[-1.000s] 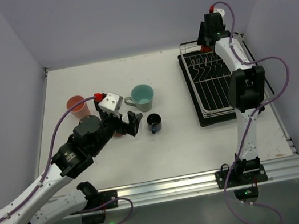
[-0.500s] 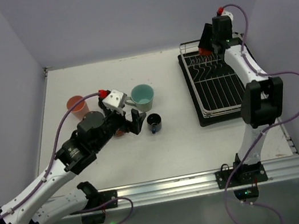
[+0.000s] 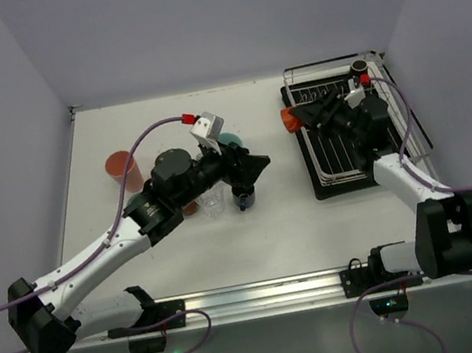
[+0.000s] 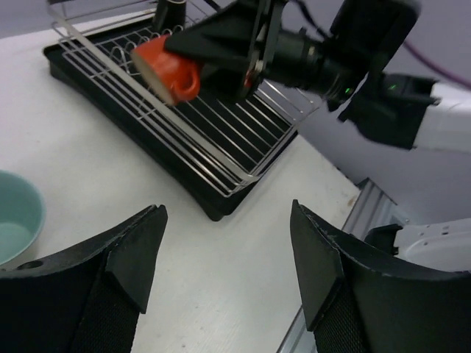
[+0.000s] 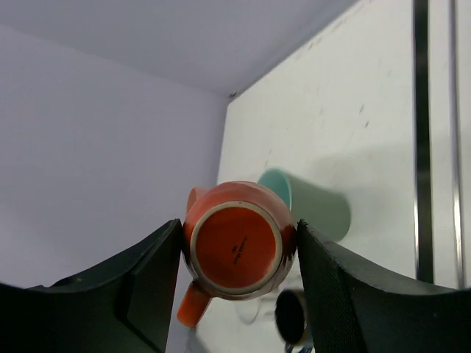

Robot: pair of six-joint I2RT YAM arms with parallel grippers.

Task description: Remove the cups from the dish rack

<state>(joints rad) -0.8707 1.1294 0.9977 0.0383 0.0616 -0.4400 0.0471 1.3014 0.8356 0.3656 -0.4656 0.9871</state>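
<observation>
Orange cup [image 4: 168, 68] pinched in right hand [image 5: 237, 243], base stamp unreadable, left hand [image 4: 224, 213] spread

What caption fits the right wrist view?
Right gripper holds an orange cup, base toward the camera, a teal mug beyond.

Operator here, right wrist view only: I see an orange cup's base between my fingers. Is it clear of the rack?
Observer: The right gripper holds the orange cup on its side, raised above the dish rack's left rim.
Operator: Any cups in the rack?
Observer: One black cup, at the far end.
Operator: Where's the left gripper?
Observer: The left gripper is open and empty over the table, near the teal mug.
</observation>
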